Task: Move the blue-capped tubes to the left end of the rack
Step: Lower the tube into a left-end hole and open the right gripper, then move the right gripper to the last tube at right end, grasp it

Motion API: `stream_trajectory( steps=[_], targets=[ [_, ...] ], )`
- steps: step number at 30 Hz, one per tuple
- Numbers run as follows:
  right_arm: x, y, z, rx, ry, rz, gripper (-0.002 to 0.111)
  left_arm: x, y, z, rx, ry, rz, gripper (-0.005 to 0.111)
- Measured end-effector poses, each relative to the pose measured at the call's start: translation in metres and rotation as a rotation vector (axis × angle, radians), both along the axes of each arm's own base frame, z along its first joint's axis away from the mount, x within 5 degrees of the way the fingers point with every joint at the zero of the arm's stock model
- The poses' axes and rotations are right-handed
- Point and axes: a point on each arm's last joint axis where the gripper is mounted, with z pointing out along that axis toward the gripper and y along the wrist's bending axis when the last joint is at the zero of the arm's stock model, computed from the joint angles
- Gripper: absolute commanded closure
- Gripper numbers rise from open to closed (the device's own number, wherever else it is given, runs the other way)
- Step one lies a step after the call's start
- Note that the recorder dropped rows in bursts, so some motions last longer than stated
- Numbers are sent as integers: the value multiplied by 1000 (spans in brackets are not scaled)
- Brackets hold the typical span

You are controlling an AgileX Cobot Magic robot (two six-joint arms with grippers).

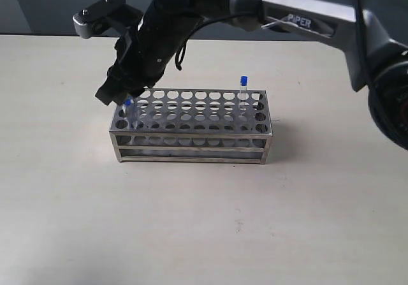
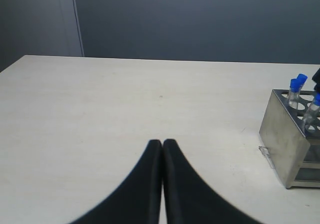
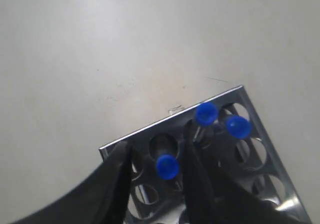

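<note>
The silver rack [image 1: 191, 129] stands mid-table. My right gripper [image 1: 121, 97] reaches across to its left end. In the right wrist view that gripper [image 3: 156, 151] is partly open, its fingers either side of a blue-capped tube [image 3: 167, 167] standing in an end hole, with gaps around the cap. Two more blue-capped tubes [image 3: 206, 114] [image 3: 237, 127] stand just beyond it at the same end. A fourth blue-capped tube [image 1: 243, 84] stands near the rack's right end. My left gripper [image 2: 162, 144] is shut and empty over bare table, away from the rack [image 2: 287, 134].
The right arm [image 1: 299, 14] stretches over the rack from the upper right. The pale tabletop [image 1: 204, 221] surrounds the rack. A dark wall [image 2: 200, 18] lies behind the table's far edge.
</note>
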Motion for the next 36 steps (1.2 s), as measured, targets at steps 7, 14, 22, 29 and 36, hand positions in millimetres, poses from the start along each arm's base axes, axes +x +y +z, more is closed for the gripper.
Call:
stream_trajectory(
  steps=[7,14,22,29,36],
  targets=[
    [-2,-18,31,-77,-76,-45,74,0,0,0,0,0,0,106],
    [9,-46,50,-186,-130,-155,74,0,0,0,0,0,0,106],
    [52,-104,50,-279,-52,-365,74,0,0,0,0,0,0,106],
    [81,-149,49,-301,3,-490,74,0,0,0,0,0,0,106],
    [79,-153,40,-281,92,-499,74,0,0,0,0,0,0,106]
  ],
)
